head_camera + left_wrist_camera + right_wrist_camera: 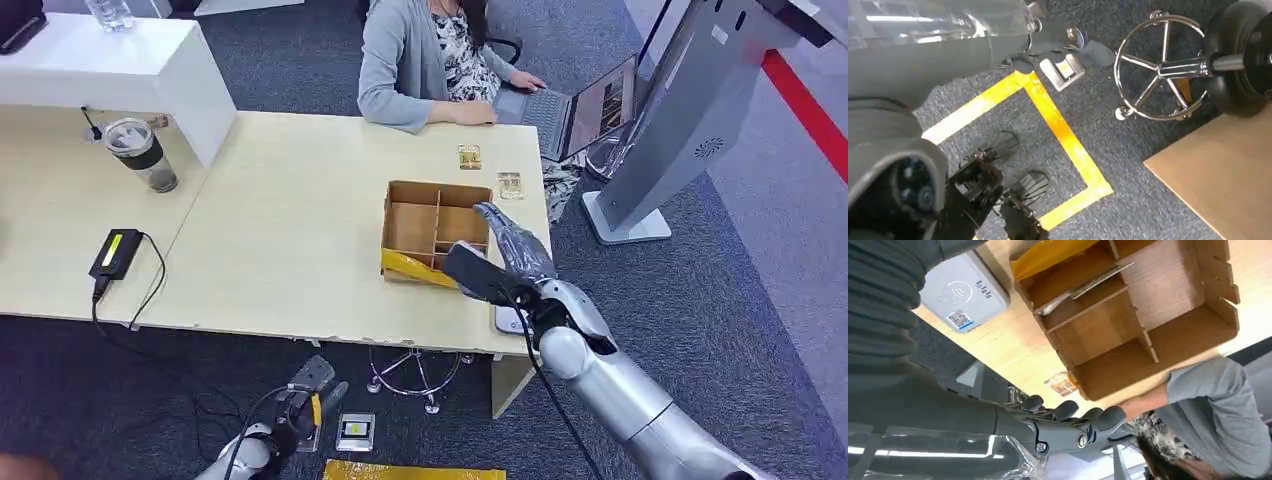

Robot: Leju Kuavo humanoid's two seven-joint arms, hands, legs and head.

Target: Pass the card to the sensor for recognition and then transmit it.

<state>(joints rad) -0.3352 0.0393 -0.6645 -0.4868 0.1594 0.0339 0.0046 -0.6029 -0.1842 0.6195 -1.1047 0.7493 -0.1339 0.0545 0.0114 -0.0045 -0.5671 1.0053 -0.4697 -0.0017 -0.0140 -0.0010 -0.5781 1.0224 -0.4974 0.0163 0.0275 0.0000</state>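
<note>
A brown divided cardboard box stands near the table's right front edge. In the right wrist view a thin card leans in one compartment of the box. My right hand hovers over the box's front right corner, its fingers stretched out with nothing in them. The white card sensor lies flat on the table beside the box; in the head view my right wrist partly covers the sensor. Two more cards lie behind the box. My left hand hangs below the table, empty, fingers apart.
A person in a grey cardigan types on a laptop at the table's far side. A grey kiosk stand rises on the right. A tumbler and a black device sit left. A stool base stands under the table.
</note>
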